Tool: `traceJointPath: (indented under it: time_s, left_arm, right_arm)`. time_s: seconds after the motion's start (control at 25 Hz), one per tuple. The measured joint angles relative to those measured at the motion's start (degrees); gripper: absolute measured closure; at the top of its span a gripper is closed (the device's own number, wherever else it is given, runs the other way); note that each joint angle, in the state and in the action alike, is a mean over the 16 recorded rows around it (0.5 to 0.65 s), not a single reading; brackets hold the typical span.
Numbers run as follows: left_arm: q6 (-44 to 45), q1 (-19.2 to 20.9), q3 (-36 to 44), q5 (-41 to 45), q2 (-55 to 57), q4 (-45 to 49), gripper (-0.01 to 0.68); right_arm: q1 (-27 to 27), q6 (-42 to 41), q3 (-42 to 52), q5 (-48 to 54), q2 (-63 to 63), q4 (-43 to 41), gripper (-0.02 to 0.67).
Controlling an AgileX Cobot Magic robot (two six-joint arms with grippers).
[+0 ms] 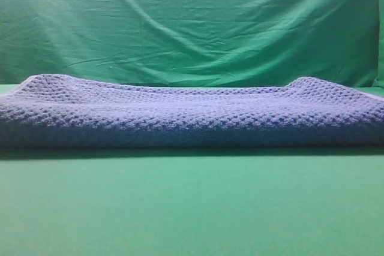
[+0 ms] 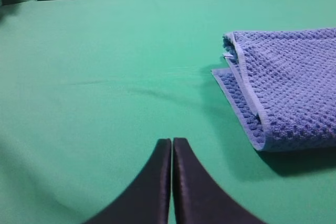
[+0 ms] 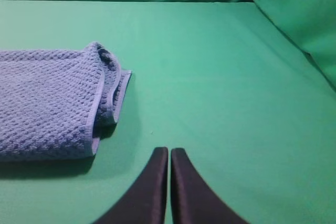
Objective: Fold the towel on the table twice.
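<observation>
The blue-grey waffle-weave towel (image 1: pixel 192 115) lies folded in layers across the green table (image 1: pixel 192 208), spanning nearly the whole width of the high view. Its left end (image 2: pixel 283 87) shows stacked layers with pale trim in the left wrist view. The right end (image 3: pixel 52 103) shows the same in the right wrist view. My left gripper (image 2: pixel 172 141) is shut and empty over bare table, to the left of the towel's end. My right gripper (image 3: pixel 169 149) is shut and empty, just right of the towel's other end. Neither gripper appears in the high view.
A wrinkled green cloth backdrop (image 1: pixel 192 22) hangs behind the table. A green draped side surface (image 3: pixel 304 19) rises at the table's right. Bare green table lies in front of the towel and beyond both of its ends.
</observation>
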Motion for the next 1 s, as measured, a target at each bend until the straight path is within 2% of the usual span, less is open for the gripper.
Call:
traceJointPath:
  time_s: [1.0]
  left_arm:
    - [0.0,0.3,0.0,0.0,-0.2,-0.1,0.673]
  right_arm:
    - [-1.6,0.0,0.0,0.0,0.0,0.0,0.649]
